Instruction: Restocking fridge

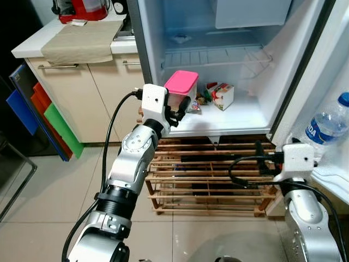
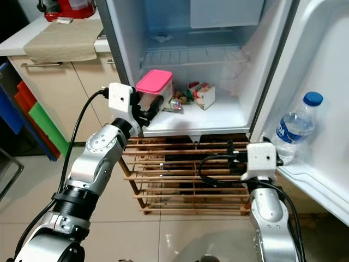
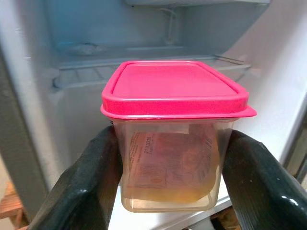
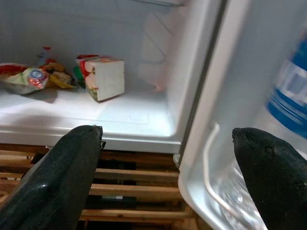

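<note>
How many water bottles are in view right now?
1. The water bottle with the blue cap stands in the shelf of the open fridge door, on the robot's right, just past the open right gripper. More could be hidden beyond the frame edge.

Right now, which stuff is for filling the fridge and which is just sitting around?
For the job:
pink-lidded container, held by the left end effector
fridge
water bottle in the door
carton

Just around:
wooden rack
red appliance
coloured boards
</note>
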Tool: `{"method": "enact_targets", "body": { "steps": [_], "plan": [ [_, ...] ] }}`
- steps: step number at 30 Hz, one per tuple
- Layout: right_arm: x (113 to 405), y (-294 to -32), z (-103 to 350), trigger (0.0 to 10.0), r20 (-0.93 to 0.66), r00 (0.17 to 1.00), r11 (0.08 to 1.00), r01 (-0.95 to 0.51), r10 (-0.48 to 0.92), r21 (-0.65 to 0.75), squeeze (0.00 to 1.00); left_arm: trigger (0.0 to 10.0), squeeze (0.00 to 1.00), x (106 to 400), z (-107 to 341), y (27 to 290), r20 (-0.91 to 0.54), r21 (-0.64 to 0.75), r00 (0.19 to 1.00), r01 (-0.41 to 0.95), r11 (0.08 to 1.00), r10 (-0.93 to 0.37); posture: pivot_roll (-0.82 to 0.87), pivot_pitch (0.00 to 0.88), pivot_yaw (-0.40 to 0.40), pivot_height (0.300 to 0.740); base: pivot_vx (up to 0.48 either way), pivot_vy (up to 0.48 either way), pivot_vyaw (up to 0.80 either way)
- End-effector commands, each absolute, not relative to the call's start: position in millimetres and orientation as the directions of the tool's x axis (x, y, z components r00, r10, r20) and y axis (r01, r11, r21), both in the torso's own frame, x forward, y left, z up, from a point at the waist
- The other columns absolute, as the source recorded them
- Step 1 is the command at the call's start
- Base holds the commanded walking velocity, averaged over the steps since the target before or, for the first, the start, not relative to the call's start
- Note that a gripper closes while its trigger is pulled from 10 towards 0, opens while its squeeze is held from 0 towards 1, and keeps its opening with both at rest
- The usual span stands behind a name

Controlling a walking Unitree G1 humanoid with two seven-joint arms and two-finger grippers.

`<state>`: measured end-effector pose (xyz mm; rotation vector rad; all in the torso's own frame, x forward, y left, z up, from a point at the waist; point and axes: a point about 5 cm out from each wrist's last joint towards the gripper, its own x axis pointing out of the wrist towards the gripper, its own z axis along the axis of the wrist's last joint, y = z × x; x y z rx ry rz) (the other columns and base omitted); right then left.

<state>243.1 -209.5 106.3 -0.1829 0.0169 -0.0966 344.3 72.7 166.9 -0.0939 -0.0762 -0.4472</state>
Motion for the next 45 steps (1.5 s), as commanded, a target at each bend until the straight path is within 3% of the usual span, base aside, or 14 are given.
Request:
{"method": "enact_targets", "body": {
  "steps": [1,3,6,9,12,19,26,30,35,39,42,45],
  "plan": [
    [247,-202,113,10.0,0.01,0.997,0.989,0.083,-0.083,-0.122,0.0,10.0,0.0,348,170,76,0.105,-0.087,0.918,0.392,0.916,-0.382,-0.14,0.0,0.113,0.736,0.0,0.0,0.0],
    [247,-201,113,10.0,0.012,0.997,0.99,0.082,-0.081,-0.113,0.0,10.0,0.0,349,169,77,0.103,-0.093,0.921,0.385,0.918,-0.376,-0.14,0.0,0.113,0.736,0.0,0.0,0.0],
    [254,-187,122,10.0,0.048,0.996,0.997,0.07,-0.071,0.022,0.0,10.0,0.0,349,169,64,0.102,-0.126,0.923,0.383,0.915,-0.372,-0.14,0.0,0.113,0.736,0.0,0.0,0.0],
    [255,-173,128,10.0,0.075,0.997,1.0,-0.001,0.0,0.01,0.0,10.0,0.0,346,170,59,0.112,-0.094,0.907,0.417,0.904,-0.406,-0.15,0.0,0.118,0.736,0.0,0.0,0.0],
    [237,-169,123,10.0,0.06,0.998,0.999,-0.035,0.038,-0.04,0.0,10.0,0.0,330,164,73,0.122,-0.004,0.882,0.458,0.889,-0.455,-0.15,0.0,0.117,0.736,0.0,0.0,0.0],
    [177,-182,111,10.0,0.014,1.0,0.994,0.028,-0.027,-0.108,0.0,10.0,0.0,245,137,126,0.049,0.278,0.817,0.541,0.793,-0.575,-0.14,0.0,0.098,0.736,0.0,0.0,0.0],
    [196,-183,115,10.0,0.044,0.998,0.995,0.039,-0.035,-0.095,0.0,10.0,0.0,254,148,124,0.117,0.154,0.869,0.462,0.873,-0.481,-0.12,0.0,0.078,0.736,0.0,0.0,0.0],
    [211,-180,115,10.0,0.046,0.999,0.994,0.009,-0.004,-0.11,0.0,10.0,0.0,266,148,123,0.1,0.051,0.9,0.422,0.905,-0.425,-0.12,0.0,0.078,0.736,0.0,0.0,-0.8],
    [223,-180,119,10.0,0.068,0.998,0.993,0.006,0.002,-0.115,0.0,10.0,0.0,279,144,116,0.061,0.029,0.92,0.386,0.922,-0.387,-0.13,0.0,0.08,0.736,0.0,0.0,-0.33],
    [229,-184,121,10.0,0.072,0.996,0.998,0.056,-0.054,-0.03,0.0,10.0,0.0,284,134,127,0.022,-0.156,0.961,0.277,0.948,-0.277,-0.13,0.0,0.085,0.736,0.0,0.0,0.0],
    [226,-189,117,10.0,0.05,0.995,0.996,0.083,-0.084,0.034,0.0,10.0,0.0,280,129,148,0.014,-0.143,0.98,0.197,0.97,-0.197,-0.14,0.0,0.074,0.736,0.0,0.0,0.0],
    [221,-195,106,10.0,0.009,0.994,0.99,0.11,-0.112,0.093,0.0,10.0,0.0,268,126,164,0.038,-0.032,0.984,0.173,0.984,-0.172,-0.13,0.0,0.06,0.736,0.0,0.0,0.0]
  ]
}}
